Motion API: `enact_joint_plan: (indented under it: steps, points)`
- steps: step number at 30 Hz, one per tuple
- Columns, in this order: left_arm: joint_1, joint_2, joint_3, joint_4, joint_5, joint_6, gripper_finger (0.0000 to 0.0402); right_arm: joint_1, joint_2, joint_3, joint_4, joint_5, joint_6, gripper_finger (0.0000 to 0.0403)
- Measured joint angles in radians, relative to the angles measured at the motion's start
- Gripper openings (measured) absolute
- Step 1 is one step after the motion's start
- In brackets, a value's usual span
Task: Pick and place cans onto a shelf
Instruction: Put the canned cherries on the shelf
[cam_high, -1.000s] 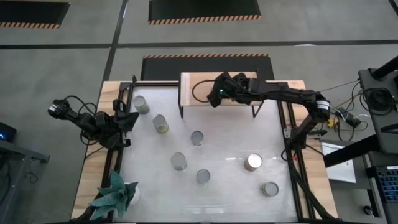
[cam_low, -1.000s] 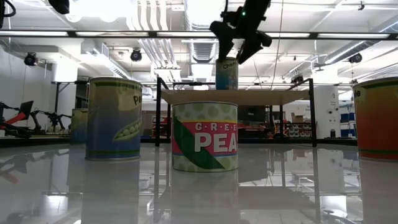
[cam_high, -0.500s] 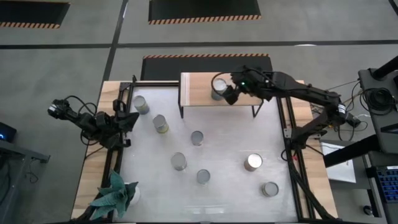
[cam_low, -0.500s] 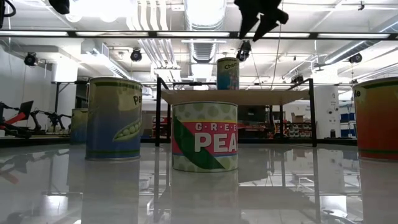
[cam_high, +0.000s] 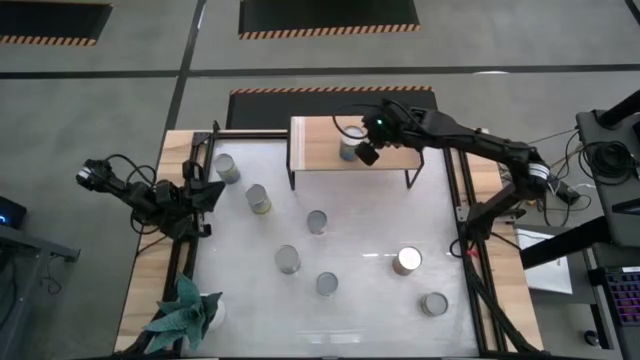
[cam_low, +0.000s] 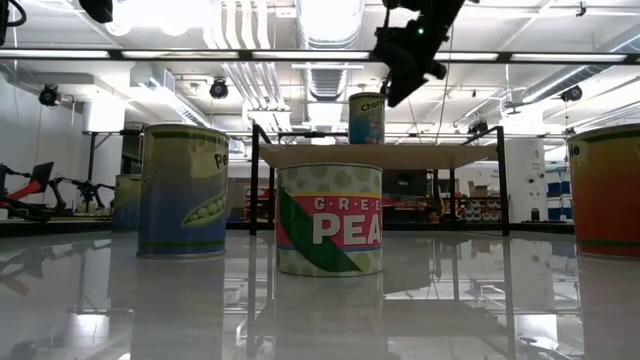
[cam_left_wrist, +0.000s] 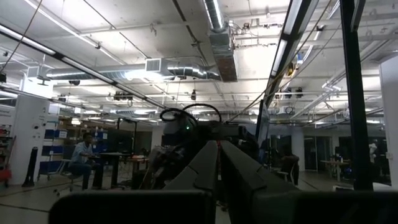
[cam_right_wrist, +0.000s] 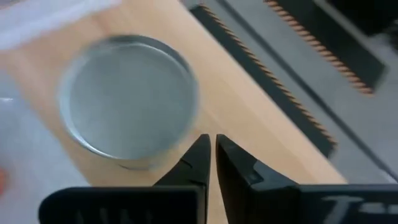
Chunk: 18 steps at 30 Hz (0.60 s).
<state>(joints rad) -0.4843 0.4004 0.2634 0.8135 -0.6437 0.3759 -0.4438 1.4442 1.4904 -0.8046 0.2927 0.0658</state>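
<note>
- Released one can (cam_high: 349, 148) upright onto the shelf (cam_high: 320, 155); lifted right pincer (cam_high: 367, 153) clear, just beside it, now pressed together and empty.
- Left seven cans on the counter (cam_high: 360, 300), still to shelve.
- Kept left pincer (cam_high: 213, 192) pressed together, parked at the counter's left edge.

One can (cam_high: 349, 148) on the shelf (cam_high: 320, 158), seven cans (cam_high: 317, 221) on the table (cam_high: 350, 310)

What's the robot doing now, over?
Right gripper shut, empty, above the shelf. One can standing on shelf. Left gripper shut, parked at table edge. Nothing in the way.
</note>
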Motion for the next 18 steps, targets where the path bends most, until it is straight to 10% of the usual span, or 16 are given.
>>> enact_joint_plan:
  steps: [18]
  points:
    - [0.000,0.001,0.000,0.001,0.000,0.000,0.0000,0.050,0.015,-0.022,0.126,-0.196,0.091,0.0009]
